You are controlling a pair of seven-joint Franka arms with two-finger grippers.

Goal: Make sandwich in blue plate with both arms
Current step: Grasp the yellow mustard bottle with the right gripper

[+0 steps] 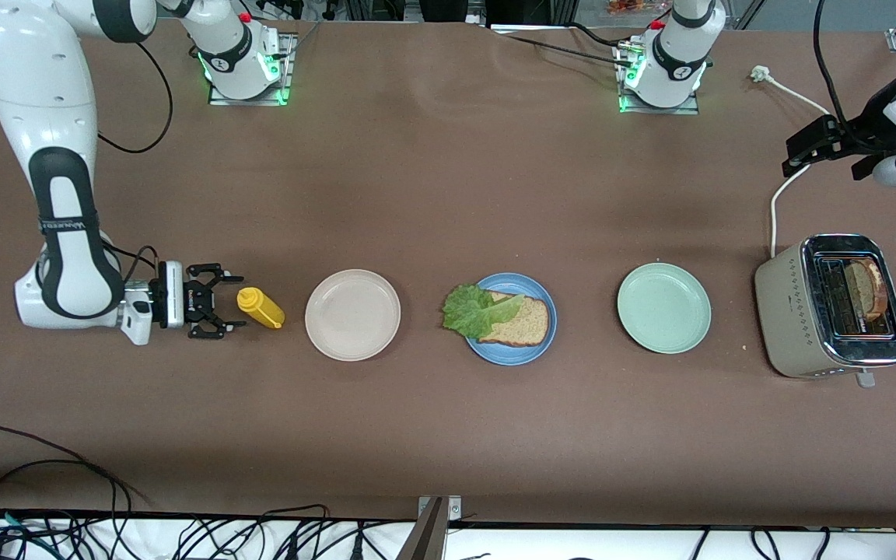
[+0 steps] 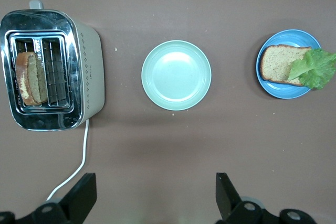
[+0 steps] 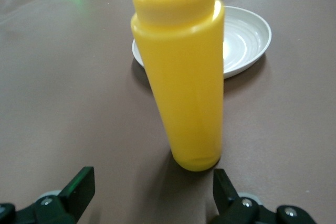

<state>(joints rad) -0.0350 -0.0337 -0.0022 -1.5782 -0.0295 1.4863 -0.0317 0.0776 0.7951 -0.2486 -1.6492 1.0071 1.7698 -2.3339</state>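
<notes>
The blue plate (image 1: 495,354) sits mid-table and carries one brown bread slice (image 1: 524,323) with a green lettuce leaf (image 1: 475,309) draped over its end toward the right arm. The left wrist view shows the same plate (image 2: 286,90), bread (image 2: 277,62) and lettuce (image 2: 317,68). A second bread slice (image 1: 869,286) stands in a toaster slot. My left gripper (image 1: 806,152) hangs open and empty high over the table near the toaster, also seen as the gripper (image 2: 156,198). My right gripper (image 1: 235,302) is low at the table, open, just short of a yellow squeeze bottle (image 1: 261,308); nothing is between its fingers.
A beige toaster (image 1: 829,307) with a white cord (image 1: 778,198) stands at the left arm's end. A pale green plate (image 1: 664,308) lies between it and the blue plate. A beige-white plate (image 1: 352,314) lies between the blue plate and the bottle (image 3: 184,77).
</notes>
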